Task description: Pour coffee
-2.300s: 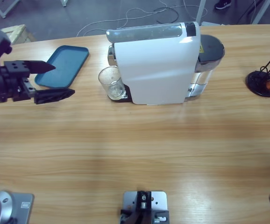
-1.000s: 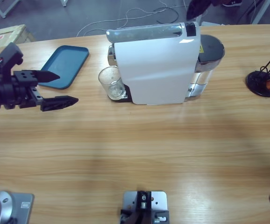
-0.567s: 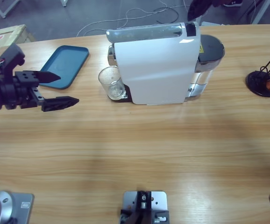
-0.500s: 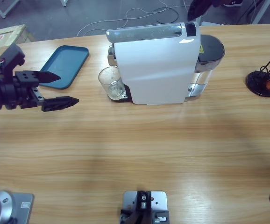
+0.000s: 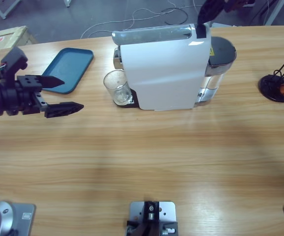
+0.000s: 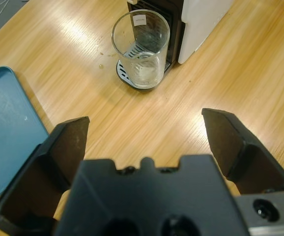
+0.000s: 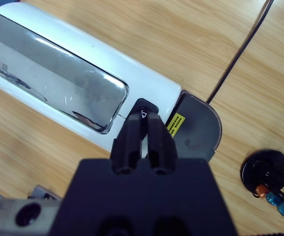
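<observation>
In the high view the right gripper (image 5: 212, 10) is cut off by the top edge, so only its dark tip shows above the white coffee machine (image 5: 164, 69), and the left arm (image 5: 4, 93) runs off the left edge. The glass (image 6: 141, 49) stands partly under the machine's spout, and no coffee lies in its bottom. The blue tray (image 6: 7, 130) is cut by the left wrist view's edge, and the capsule stand (image 5: 279, 83) by the high view's right edge.

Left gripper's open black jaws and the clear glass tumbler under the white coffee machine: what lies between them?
Only bare wooden table between left gripper and clear glass tumbler, shown in the left wrist view.
</observation>
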